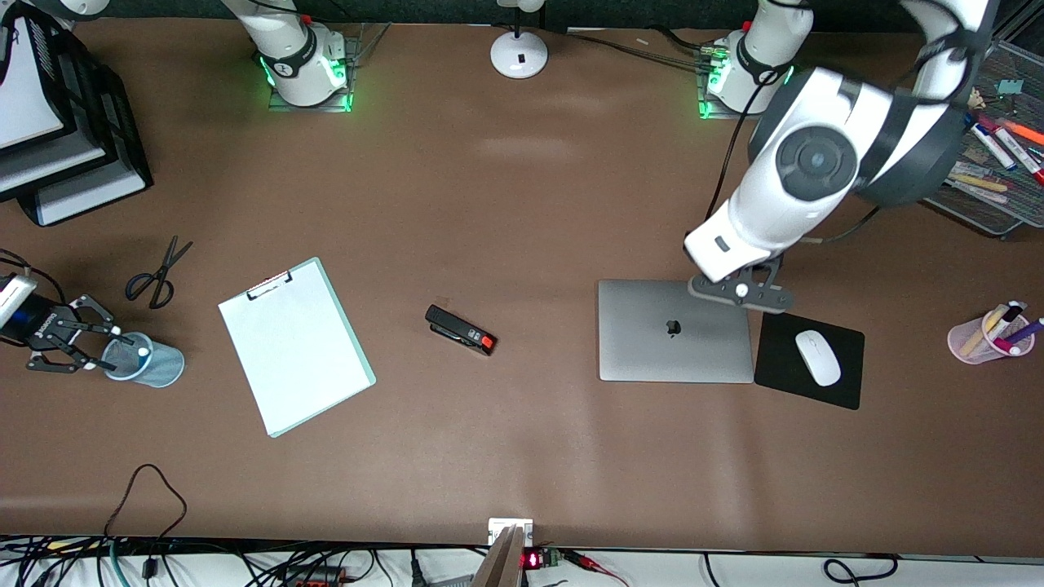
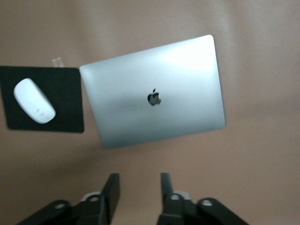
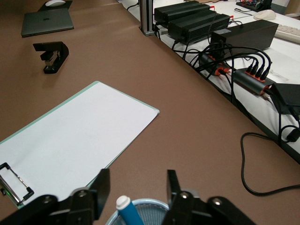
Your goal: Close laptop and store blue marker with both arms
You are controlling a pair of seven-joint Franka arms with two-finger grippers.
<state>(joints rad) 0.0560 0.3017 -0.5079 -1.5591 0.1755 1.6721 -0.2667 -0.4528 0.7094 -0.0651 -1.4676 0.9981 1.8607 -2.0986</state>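
Observation:
The silver-grey laptop [image 1: 675, 330] lies closed and flat on the table, its dark logo up; it also shows in the left wrist view [image 2: 154, 96]. My left gripper [image 1: 738, 295] hovers open and empty [image 2: 138, 180] over the laptop's edge on the arms' side, by the mouse pad corner. The blue marker [image 1: 143, 352] stands white tip up in a light-blue mesh cup [image 1: 159, 367] at the right arm's end of the table. My right gripper [image 1: 112, 349] is open, just above the cup, its fingers on either side of the marker [image 3: 127, 211] without touching it [image 3: 138, 176].
A black mouse pad [image 1: 775, 371] with a white mouse [image 1: 818, 356] lies beside the laptop. A pink cup of pens [image 1: 988, 336] and a mesh tray of markers [image 1: 991, 163] are at the left arm's end. A clipboard [image 1: 295, 342] and stapler lie mid-table, the scissors at the right arm's end.

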